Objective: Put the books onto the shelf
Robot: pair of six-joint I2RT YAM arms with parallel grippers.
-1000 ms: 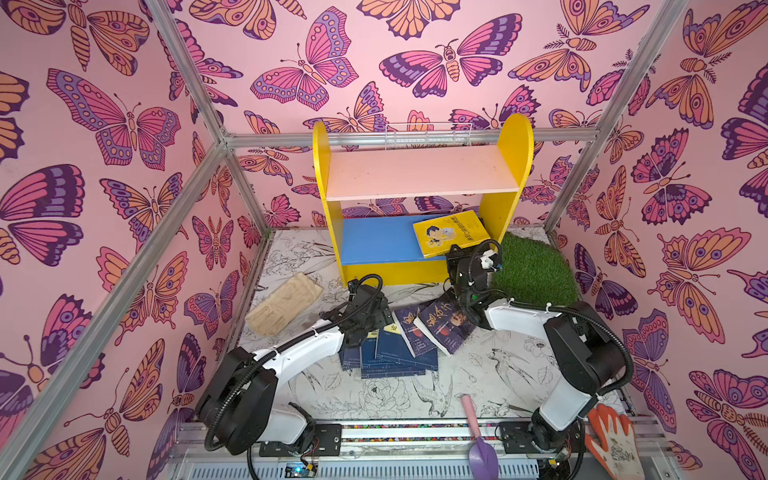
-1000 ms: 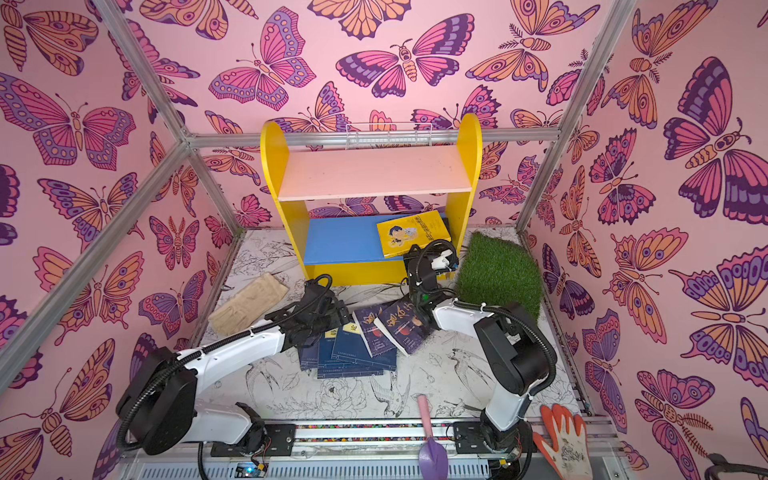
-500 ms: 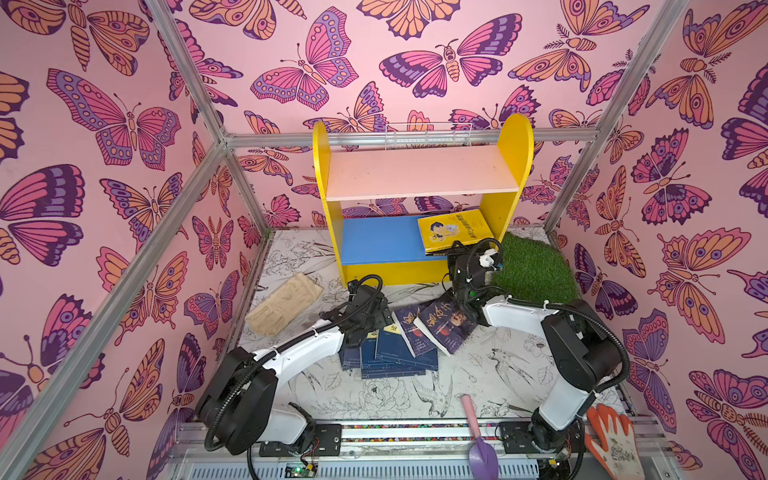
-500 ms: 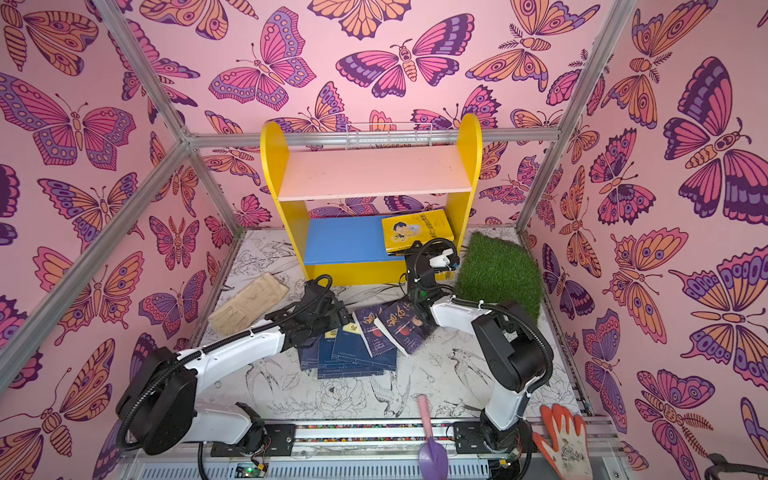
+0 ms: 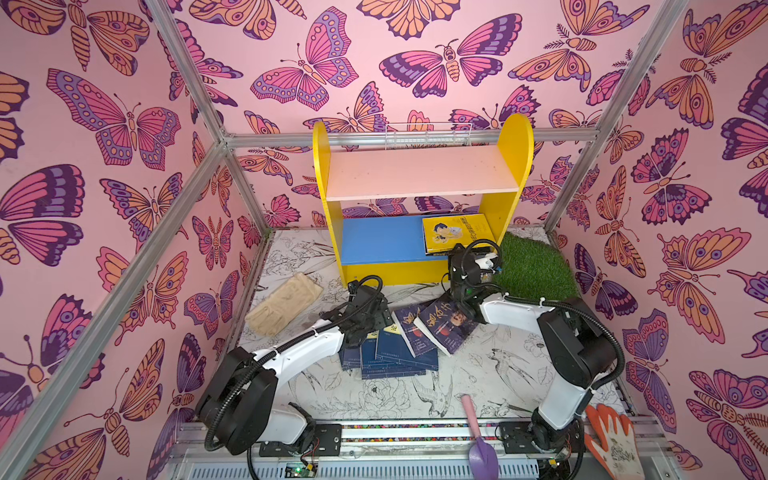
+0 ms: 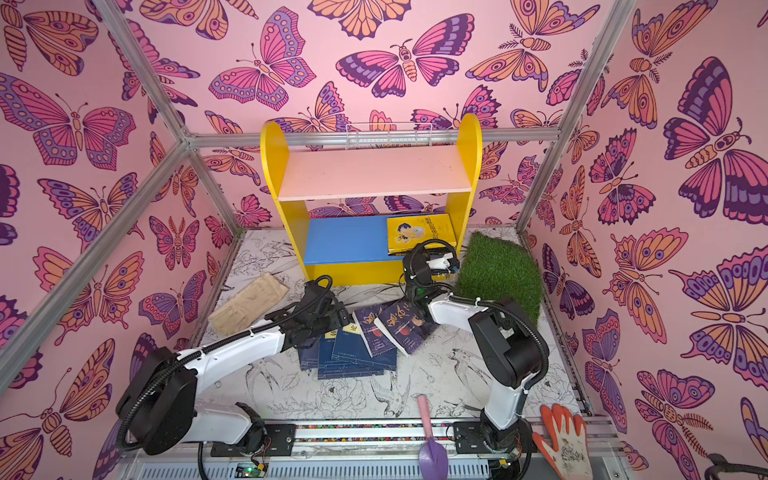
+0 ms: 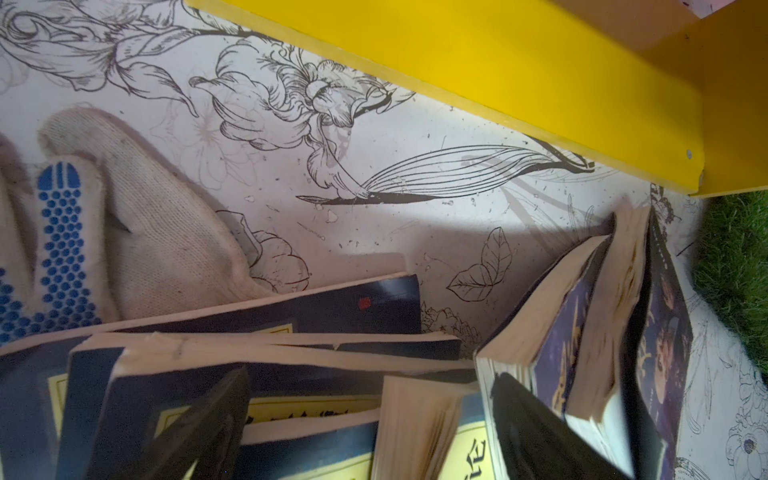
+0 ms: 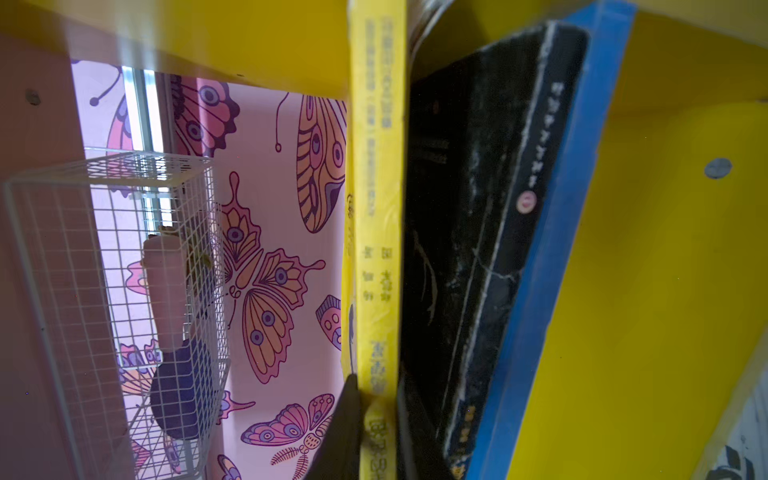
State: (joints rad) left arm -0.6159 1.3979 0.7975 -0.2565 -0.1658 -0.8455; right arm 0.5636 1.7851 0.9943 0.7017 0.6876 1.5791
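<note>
Yellow book [image 5: 457, 230] lies flat on a black book [image 8: 478, 208] in the shelf [image 5: 415, 176], spine frontward. Right hand [image 8: 376, 424] straddles it, grip unclear; left hand [image 7: 370, 430] gapes over navy books [image 5: 390, 353] by a glove [image 7: 137, 216].

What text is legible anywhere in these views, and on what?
No text reads clearly enough to quote.
yellow book spine: Chinese print, blurred.
black book spine: pale print, blurred.
navy books yellow labels: Chinese characters, cut off or too small.
portrait-cover books: yellow brush characters, illegible.
</note>
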